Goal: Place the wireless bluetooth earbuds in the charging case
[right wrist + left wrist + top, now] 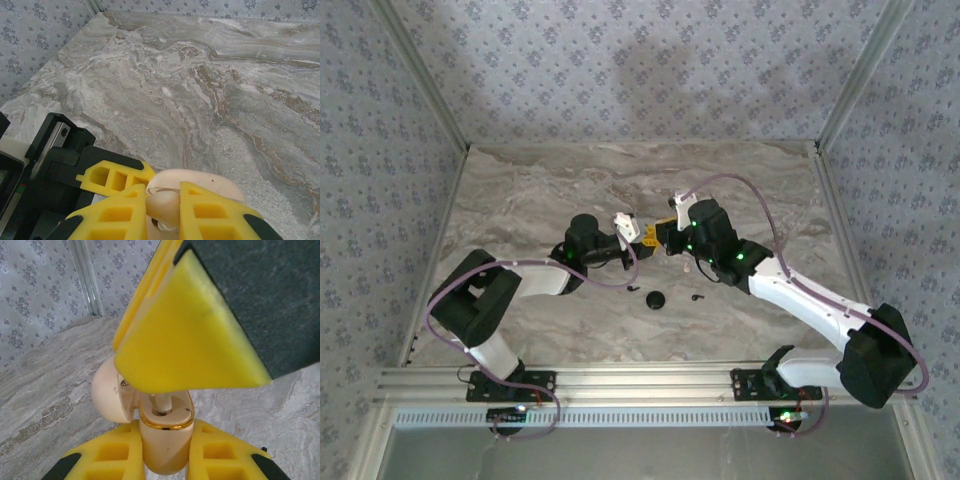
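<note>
Left gripper (165, 432) pinches the cream charging case (165, 455) at table (520, 200) centre. Right gripper (164, 187) holds a cream earbud at the open case, crowding the mouth. One black earbud (633, 289) lies at 10 o'clock of a black puck (655, 299), the other earbud (697, 296) at 3 o'clock.

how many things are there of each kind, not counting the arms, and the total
cream charging case: 1
black earbuds: 2
round black puck: 1
cream earbuds: 2
total: 6
</note>
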### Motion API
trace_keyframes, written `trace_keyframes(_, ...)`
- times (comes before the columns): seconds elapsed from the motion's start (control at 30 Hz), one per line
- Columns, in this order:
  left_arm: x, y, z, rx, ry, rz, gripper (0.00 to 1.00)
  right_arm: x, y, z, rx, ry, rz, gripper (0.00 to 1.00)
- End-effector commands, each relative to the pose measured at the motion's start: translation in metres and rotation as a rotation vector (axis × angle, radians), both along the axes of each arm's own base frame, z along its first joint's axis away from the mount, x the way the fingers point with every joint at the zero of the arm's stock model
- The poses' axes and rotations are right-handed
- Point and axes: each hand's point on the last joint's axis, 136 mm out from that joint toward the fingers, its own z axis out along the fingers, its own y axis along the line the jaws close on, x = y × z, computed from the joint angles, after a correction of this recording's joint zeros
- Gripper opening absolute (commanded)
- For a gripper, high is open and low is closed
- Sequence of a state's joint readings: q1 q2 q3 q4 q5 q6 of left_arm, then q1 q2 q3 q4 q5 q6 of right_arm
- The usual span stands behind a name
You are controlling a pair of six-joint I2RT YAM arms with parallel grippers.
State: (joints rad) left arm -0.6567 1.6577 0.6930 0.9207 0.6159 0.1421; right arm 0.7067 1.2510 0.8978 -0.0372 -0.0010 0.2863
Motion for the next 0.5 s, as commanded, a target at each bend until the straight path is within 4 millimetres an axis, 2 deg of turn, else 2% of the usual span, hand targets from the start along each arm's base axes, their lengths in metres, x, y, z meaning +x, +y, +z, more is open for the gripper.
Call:
trace_keyframes(0.0,-0.001,-0.005,0.034,-0.073,-0.071,-0.019,0.10,-0.005,0.007,-0.006,-0.003,0.005,0.043,0.19)
trace_keyframes(0.2,-0.001,-0.005,0.037,-0.081,-0.074,-0.018,0.10,-0.005,0.011,-0.007,0.008,0.009,0.057,0.19)
trace_keyframes(0.47,-0.001,-0.004,0.041,-0.088,-0.083,-0.016,0.10,-0.010,0.013,-0.018,0.000,0.043,0.087,0.20)
